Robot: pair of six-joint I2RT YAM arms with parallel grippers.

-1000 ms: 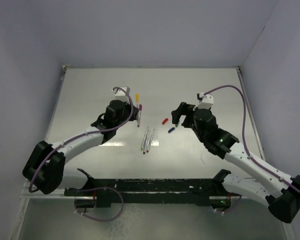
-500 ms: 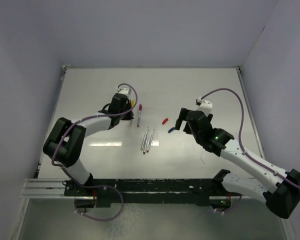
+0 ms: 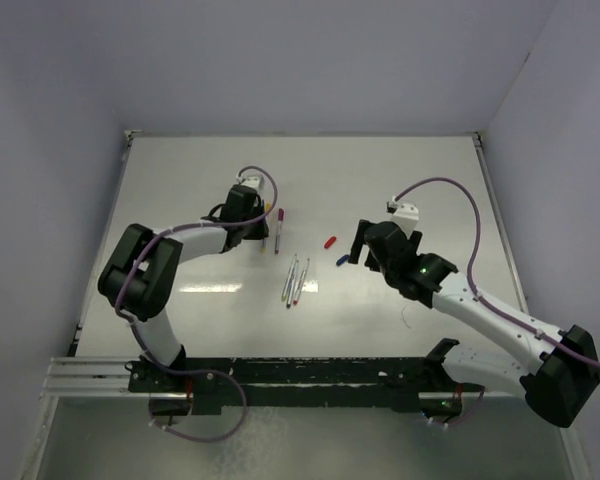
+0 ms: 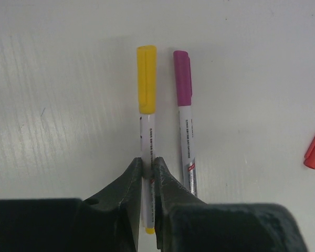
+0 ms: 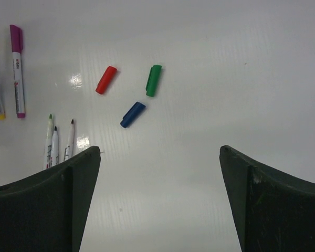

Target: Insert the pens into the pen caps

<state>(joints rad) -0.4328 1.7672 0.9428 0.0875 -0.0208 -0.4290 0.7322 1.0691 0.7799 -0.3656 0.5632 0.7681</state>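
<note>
My left gripper [image 4: 148,160] is shut on a grey-white pen [image 4: 147,131] that wears the yellow cap [image 4: 146,79]. The pen lies level beside a second pen [image 4: 188,142] wearing the purple cap [image 4: 182,79], at or just above the table. In the top view this gripper [image 3: 263,226] is at the back left. My right gripper [image 5: 160,149] is open and empty, and hovers near the red cap [image 5: 106,80], green cap [image 5: 154,80] and blue cap [image 5: 132,114]. Three uncapped pens [image 5: 55,147] lie to its left, and they also show in the top view [image 3: 295,280].
The white table [image 3: 430,180] has a raised rim at the back and sides. The red cap [image 3: 329,241] and blue cap [image 3: 342,259] lie loose between the two grippers. A black rail [image 3: 300,375] runs along the near edge.
My left arm has folded down and brought the yellow-capped pen low beside the purple-capped pen. My right gripper has shifted down and nearer. The loose caps and uncapped pens have not moved.
</note>
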